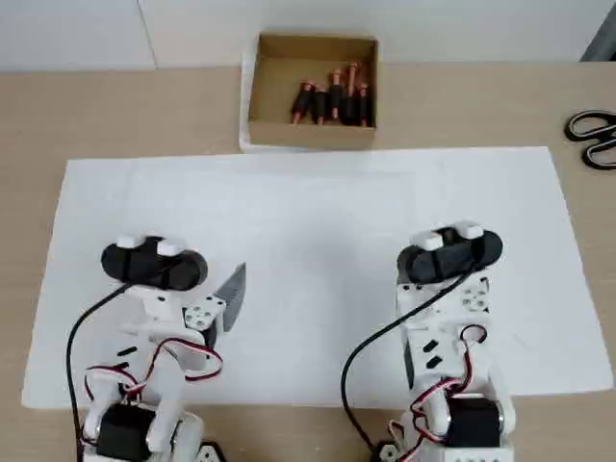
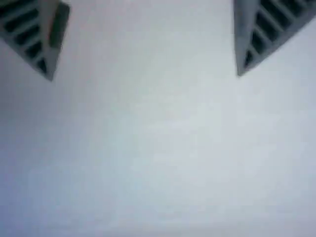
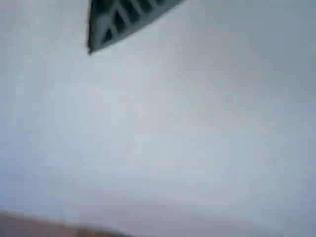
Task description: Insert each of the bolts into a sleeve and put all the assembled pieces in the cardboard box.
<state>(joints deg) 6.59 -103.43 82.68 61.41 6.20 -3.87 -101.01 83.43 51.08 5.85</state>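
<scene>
The cardboard box (image 1: 252,92) stands at the far side of the table (image 1: 115,106), just behind the far edge of a big white sheet (image 1: 318,231) that covers the middle of the table. Inside the box lie the assembled pieces (image 1: 332,99), grouped close together toward the right half of the box floor. Each one is a copper-coloured bolt (image 1: 353,70) pushed into a black sleeve (image 1: 308,99). They lie almost side by side, some touching each other, with the copper ends pointing mostly away from the arms. How many pieces there are I cannot count with certainty.

Both arms are at the near side, well apart from the box. The left arm (image 1: 154,265) is folded low over the near left part of the sheet. The left gripper (image 2: 144,75) points down at the sheet and is spread wide: its two fingers (image 2: 37,34) stand far from each other with only white sheet between them, and it holds nothing.

The right arm (image 1: 450,255) is folded over the near right part of the sheet. The right gripper (image 3: 118,22) also hangs close above the sheet, near its edge, but whether it is spread or pressed together I cannot tell.

A pair of scissors (image 1: 595,135) lies on the bare table at the far right, beside the sheet.
</scene>
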